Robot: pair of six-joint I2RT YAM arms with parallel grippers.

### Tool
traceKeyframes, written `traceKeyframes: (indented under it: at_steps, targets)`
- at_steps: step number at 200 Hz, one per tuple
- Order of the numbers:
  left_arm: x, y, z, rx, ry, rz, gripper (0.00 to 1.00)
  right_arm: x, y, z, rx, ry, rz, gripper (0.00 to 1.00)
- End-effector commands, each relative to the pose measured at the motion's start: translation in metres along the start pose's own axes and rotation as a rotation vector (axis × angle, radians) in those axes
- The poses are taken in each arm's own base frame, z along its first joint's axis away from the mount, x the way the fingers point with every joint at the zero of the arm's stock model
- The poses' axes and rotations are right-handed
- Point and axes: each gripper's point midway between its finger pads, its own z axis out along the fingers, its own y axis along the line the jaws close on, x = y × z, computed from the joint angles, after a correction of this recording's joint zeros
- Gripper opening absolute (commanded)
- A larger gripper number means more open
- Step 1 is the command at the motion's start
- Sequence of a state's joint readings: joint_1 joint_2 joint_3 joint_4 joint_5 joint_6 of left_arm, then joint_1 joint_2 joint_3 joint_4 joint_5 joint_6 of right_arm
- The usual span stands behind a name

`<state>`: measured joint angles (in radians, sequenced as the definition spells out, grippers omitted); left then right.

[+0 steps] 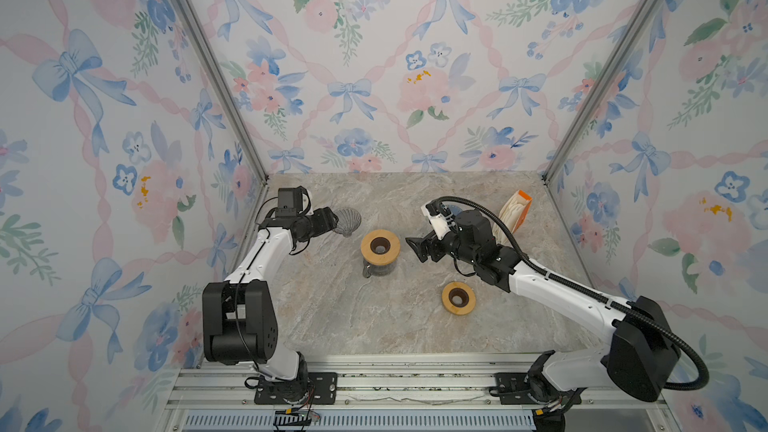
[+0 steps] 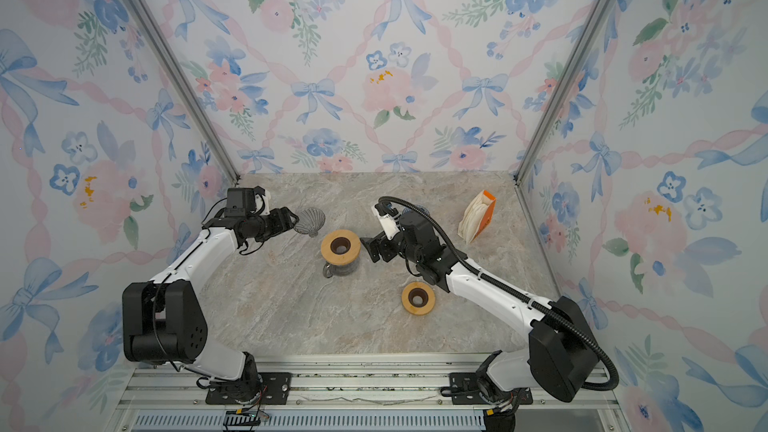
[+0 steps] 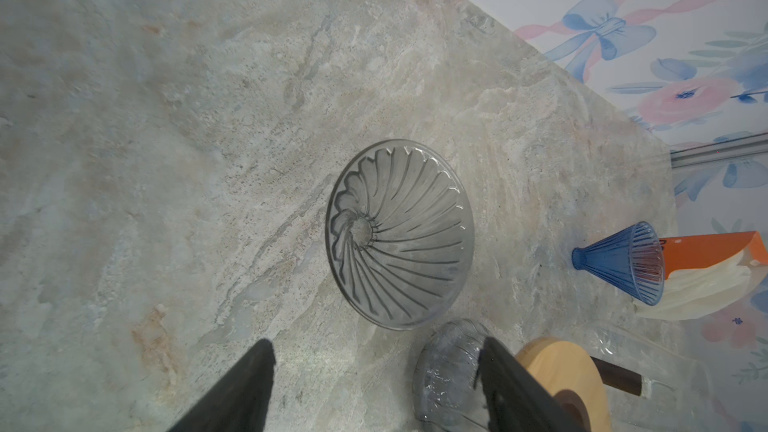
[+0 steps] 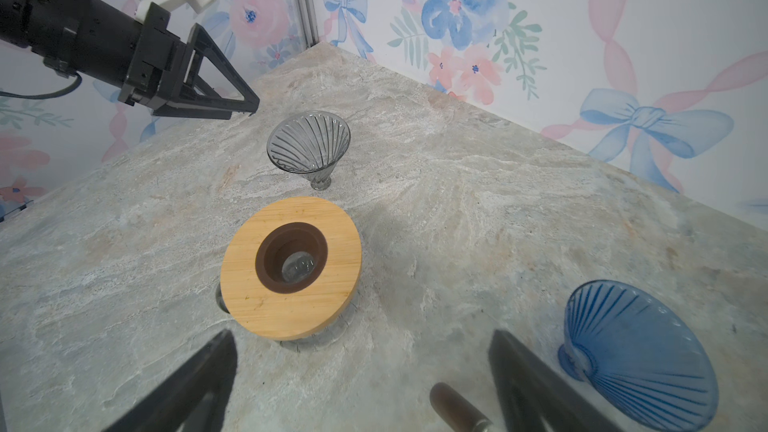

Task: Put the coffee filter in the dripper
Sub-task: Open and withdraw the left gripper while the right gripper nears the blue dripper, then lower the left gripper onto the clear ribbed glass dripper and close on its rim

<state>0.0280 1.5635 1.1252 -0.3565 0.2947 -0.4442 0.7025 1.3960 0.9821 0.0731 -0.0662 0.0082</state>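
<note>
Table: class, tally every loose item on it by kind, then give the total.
Drippers: 2 (grey dripper, blue dripper)
Carafe: 1
Wooden rings: 2 (mounted ring, loose ring)
Filter pack: 1
Brown-handled item: 1
Total: 7

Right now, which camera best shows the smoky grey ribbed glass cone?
Left wrist view: the smoky grey ribbed glass cone sits central, ribs clear. Right wrist view shows it smaller, side-on; both top views show it tiny.

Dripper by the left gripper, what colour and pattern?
Smoky grey, see-through dripper with swirling ribs from rim to neck; clearest in the left wrist view.
</note>
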Motion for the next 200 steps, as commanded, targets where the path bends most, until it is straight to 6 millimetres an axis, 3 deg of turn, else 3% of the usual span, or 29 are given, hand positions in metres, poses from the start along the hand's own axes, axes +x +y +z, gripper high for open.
traceKeyframes:
  at_steps: [1, 67, 129, 200]
  targets:
    - [-0.007, 0.008, 0.005, -0.037, 0.004, 0.024, 0.76, -0.025, 0.0, 0.001, -0.004, -0.068, 0.016, 0.96]
    - [-0.006, 0.013, 0.04, -0.003, 0.084, -0.007, 0.69, -0.029, 0.0, 0.002, -0.038, -0.088, 0.068, 0.97]
    - [-0.015, 0.013, 0.056, 0.005, 0.096, 0.003, 0.64, -0.034, -0.001, 0.005, -0.06, -0.091, 0.091, 0.96]
    - [-0.01, 0.021, 0.078, 0.014, 0.144, -0.007, 0.56, -0.036, 0.006, 0.01, -0.104, -0.08, 0.114, 0.96]
